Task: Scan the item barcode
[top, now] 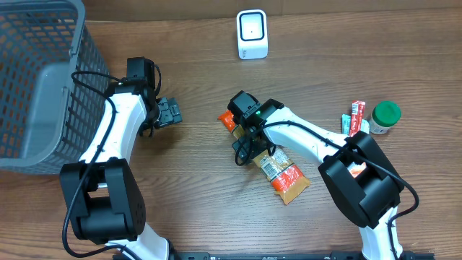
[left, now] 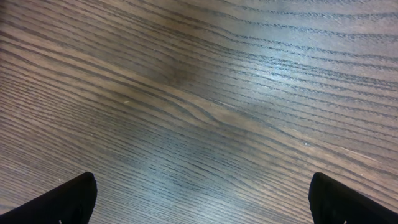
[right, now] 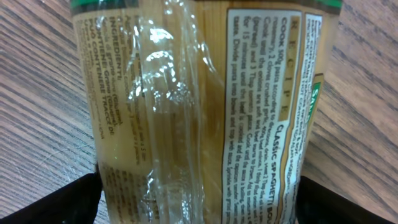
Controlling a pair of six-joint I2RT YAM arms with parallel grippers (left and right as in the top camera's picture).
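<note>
between the fingers (right: 56,202) of the right pincer (right: 199,205), clear spaghetti packet (right: 205,93), recipe print up, grip unclear

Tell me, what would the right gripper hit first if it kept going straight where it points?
The spaghetti packet. It fills the view from the right gripper, between its spread fingers, with nothing in front of it. How close it is, I cannot tell.

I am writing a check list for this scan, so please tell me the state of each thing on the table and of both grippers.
left gripper: open, over bare table.
right gripper: open, astride the spaghetti packet.
spaghetti packet: lying flat, not lifted.
jar: upright, green lid on.
basket: upright, nothing seen inside.
scanner: standing upright.
</note>
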